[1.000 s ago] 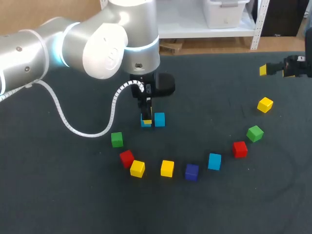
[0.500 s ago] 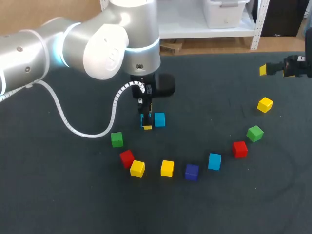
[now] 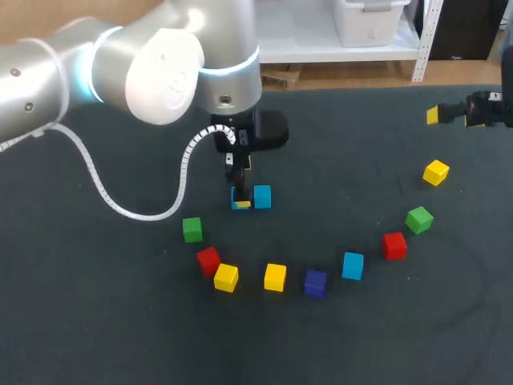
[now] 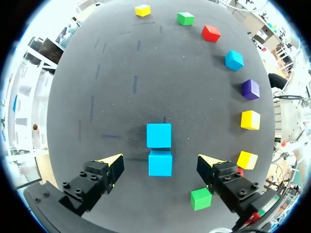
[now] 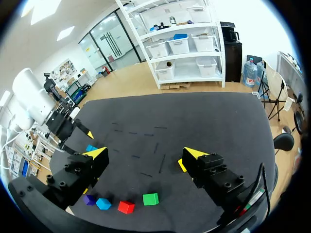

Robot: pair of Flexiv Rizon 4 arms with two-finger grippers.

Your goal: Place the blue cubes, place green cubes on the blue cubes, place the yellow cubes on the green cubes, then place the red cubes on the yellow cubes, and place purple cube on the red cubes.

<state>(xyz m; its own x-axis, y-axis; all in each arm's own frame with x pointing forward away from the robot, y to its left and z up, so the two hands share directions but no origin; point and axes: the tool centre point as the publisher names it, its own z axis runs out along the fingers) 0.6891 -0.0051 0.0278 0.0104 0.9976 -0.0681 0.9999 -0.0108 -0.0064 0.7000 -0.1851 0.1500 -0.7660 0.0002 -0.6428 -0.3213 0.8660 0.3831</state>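
Two blue cubes (image 3: 262, 196) stand side by side at the table's middle; in the left wrist view they are the farther cube (image 4: 159, 135) and the nearer cube (image 4: 160, 163). My left gripper (image 3: 239, 178) hangs just above the nearer one, open, its fingers (image 4: 109, 167) well clear on both sides. A third blue cube (image 3: 353, 265) lies in the arc of loose cubes: green (image 3: 191, 229), red (image 3: 208, 260), yellow (image 3: 226, 277), yellow (image 3: 275, 277), purple (image 3: 315, 282), red (image 3: 393, 245), green (image 3: 418, 219), yellow (image 3: 436, 172). My right gripper (image 3: 461, 114) stands open above the far right edge, holding nothing.
The loose cubes curve around the near side of the blue pair. The left arm's white cable (image 3: 136, 210) loops over the table to the left. Dark mat (image 3: 361, 160) lies bare between the pair and the right gripper.
My left gripper has opened off the blue cube, leaving it beside the other blue cube, and has risen a little. The right arm has not moved.
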